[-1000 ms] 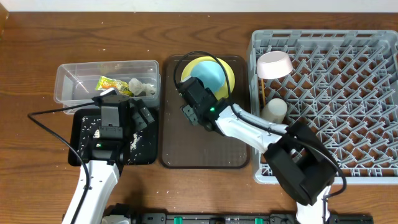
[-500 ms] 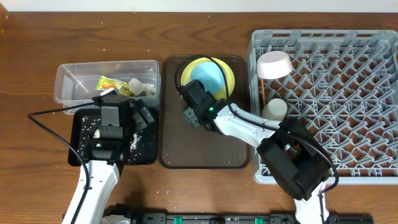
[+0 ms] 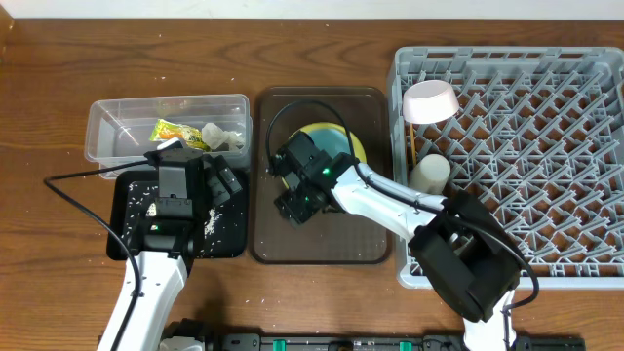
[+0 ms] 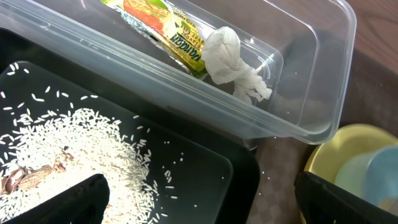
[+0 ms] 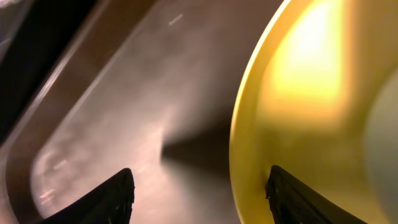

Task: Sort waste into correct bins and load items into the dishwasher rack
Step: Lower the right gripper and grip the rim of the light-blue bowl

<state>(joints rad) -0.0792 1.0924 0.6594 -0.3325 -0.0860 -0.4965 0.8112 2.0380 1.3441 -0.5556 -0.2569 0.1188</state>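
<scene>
My right gripper (image 3: pixel 296 201) (image 5: pixel 199 180) is open over the brown serving tray (image 3: pixel 292 239), its jaws straddling the left rim of the yellow-green plate (image 3: pixel 341 148) (image 5: pixel 292 93). The light blue bowl (image 3: pixel 338 138) (image 4: pixel 380 174) sits in that plate, mostly hidden by the arm. My left gripper (image 3: pixel 222 181) (image 4: pixel 211 208) hangs wide open over the black tray (image 3: pixel 132 244) (image 4: pixel 205 168) of rice scraps (image 4: pixel 68 137). The clear tub (image 3: pixel 112 132) (image 4: pixel 311 74) holds the snack wrapper (image 3: pixel 175 131) (image 4: pixel 161 25) and the tissue (image 3: pixel 219 136) (image 4: pixel 233 62). The white bowl (image 3: pixel 430 100) and the white cup (image 3: pixel 429 174) stand in the grey rack (image 3: pixel 526 146).
Thin chopsticks (image 3: pixel 413 148) lie by the rack's left wall, beside the cup. The far end of the serving tray (image 3: pixel 312 102) is bare. A few rice grains lie scattered on the serving tray by the black tray.
My right gripper has swung toward the front left over the serving tray. The plate with the blue bowl has slid forward with it, away from the tray's far end. The left arm stayed put.
</scene>
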